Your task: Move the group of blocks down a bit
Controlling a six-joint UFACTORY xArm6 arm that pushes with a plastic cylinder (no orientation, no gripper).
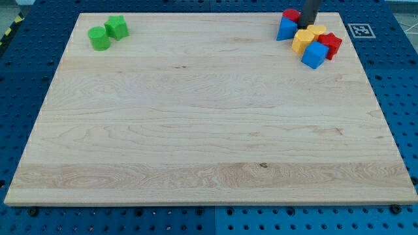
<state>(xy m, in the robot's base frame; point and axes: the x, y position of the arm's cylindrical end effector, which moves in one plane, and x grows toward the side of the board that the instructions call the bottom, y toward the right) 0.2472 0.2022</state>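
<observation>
A cluster of blocks sits at the view's top right of the wooden board [196,117]. It holds a blue block [286,29], a red block [290,14] behind it, two yellow blocks [303,40] [317,31], a red star-like block [330,44] and a blue cube [315,55]. My tip [306,25] comes down from the top edge and stands within the cluster, just right of the first blue block and above the yellow ones. It seems to touch them.
Two green blocks, a cylinder [99,39] and a star-like one [117,27], sit together at the view's top left. A fiducial marker [358,30] lies off the board at the right. Blue perforated table surrounds the board.
</observation>
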